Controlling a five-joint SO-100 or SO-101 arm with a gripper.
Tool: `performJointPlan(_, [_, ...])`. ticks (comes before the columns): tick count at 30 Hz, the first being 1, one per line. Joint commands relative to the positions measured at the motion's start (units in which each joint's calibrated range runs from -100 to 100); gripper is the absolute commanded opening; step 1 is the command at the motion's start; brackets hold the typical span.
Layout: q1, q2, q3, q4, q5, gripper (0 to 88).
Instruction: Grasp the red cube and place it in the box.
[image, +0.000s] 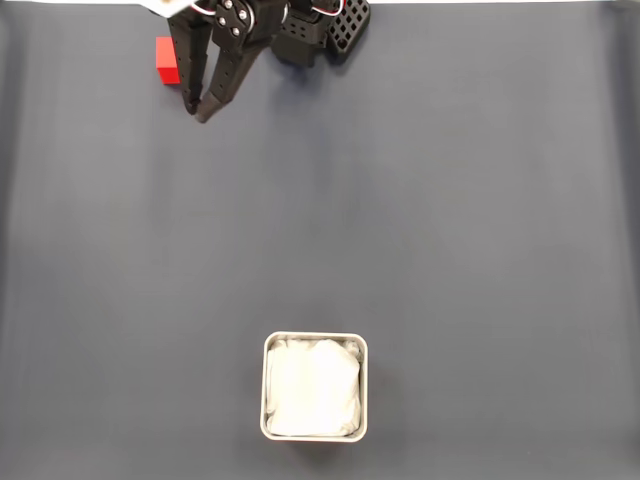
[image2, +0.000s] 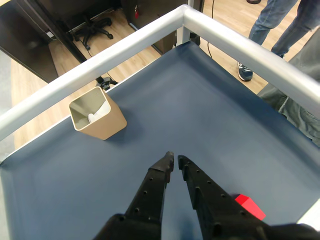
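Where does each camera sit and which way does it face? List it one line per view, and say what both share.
Fixed view: above the table, looking straight down on the dark mat; the arm and its gripper enter from the top edge, beside the red cube; the box lies near the bottom.
Wrist view: rides on the arm, looking forward past the two fingers toward the table's railed corner.
Shared: gripper, red cube, box, mat.
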Motion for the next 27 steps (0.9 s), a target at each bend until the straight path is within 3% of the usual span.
performJointPlan(1, [1.46, -2.08, 0.19, 0.54, 0.20, 0.4])
performJointPlan(27, [11.98, -9.71, 7.58, 3.99, 1.61, 0.0])
